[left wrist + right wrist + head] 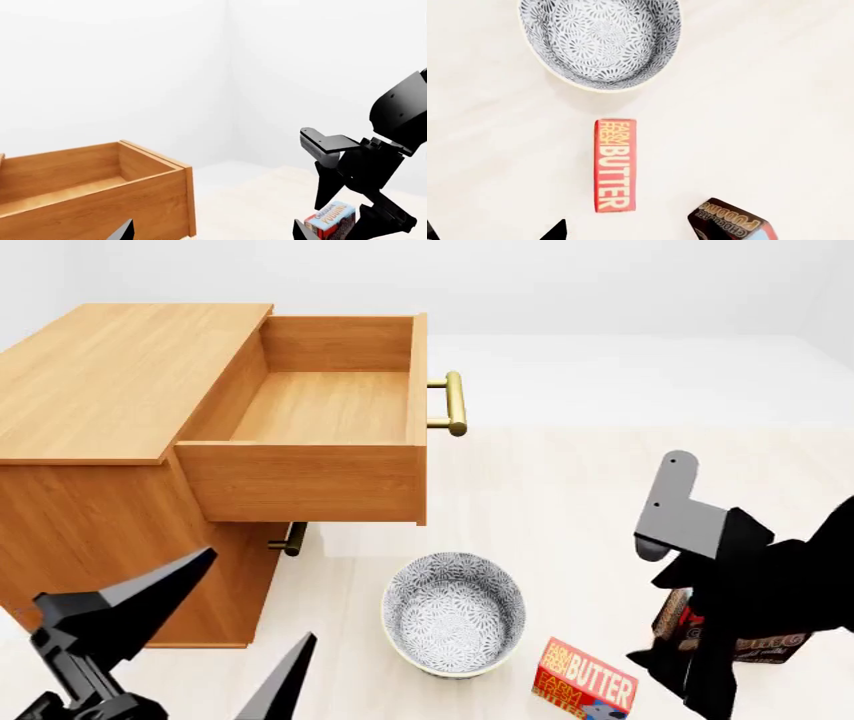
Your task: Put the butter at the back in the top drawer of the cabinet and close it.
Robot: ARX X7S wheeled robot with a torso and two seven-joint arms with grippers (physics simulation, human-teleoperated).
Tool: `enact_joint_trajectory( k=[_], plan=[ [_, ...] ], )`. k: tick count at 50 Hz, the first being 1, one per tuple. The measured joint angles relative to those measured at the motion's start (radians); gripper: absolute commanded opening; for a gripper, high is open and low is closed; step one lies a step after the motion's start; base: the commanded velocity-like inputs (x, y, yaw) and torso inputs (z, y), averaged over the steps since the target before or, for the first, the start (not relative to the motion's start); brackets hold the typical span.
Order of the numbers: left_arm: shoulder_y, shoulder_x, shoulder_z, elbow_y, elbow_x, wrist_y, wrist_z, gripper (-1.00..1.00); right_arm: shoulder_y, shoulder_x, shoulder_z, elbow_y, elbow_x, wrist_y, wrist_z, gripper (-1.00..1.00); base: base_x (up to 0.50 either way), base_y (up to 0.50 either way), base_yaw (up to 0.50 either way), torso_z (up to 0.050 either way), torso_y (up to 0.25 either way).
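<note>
In your head view, the cabinet (120, 380) stands at left with its top drawer (320, 430) pulled out; nothing shows inside it, and its brass handle (455, 403) faces right. Below the drawer, on the pale floor, sits the patterned bowl (454, 613). The butter (587, 678) lies just right of the bowl, near the frame's lower edge, apart from it. The pudding box (727, 640) stands further right, largely hidden behind your right arm (747, 590). Your left gripper (200, 650) shows at lower left with its fingers spread wide and nothing between them.

In your left wrist view, the drawer (87, 190) appears from its side, with the right arm (373, 170) and the pudding box (331, 220) beyond it.

In your right wrist view, the butter (614, 165) lies flat on the floor, lettering up, between the bowl (599, 40) and the pudding box (730, 222), touching neither. Only dark fingertips (555, 231) of the right gripper show at the frame edge; you cannot tell how wide it stands, but it holds nothing.
</note>
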Motion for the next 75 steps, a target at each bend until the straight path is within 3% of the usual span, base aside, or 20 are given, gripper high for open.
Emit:
enact_joint_trajectory(
  k=[37, 75],
  plan=[
    [0.046, 0.024, -0.037, -0.014, -0.018, -0.002, 0.005, 1.00, -0.198, -0.011, -0.055, 0.124, -0.035, -0.200, 0.038, 1.00, 0.00, 0.00, 0.00, 0.000, 0.000],
    [0.073, 0.022, -0.064, -0.015, -0.031, -0.011, 0.023, 1.00, -0.294, -0.076, -0.116, 0.270, -0.111, -0.301, 0.052, 1.00, 0.00, 0.00, 0.00, 0.000, 0.000]
  ],
)
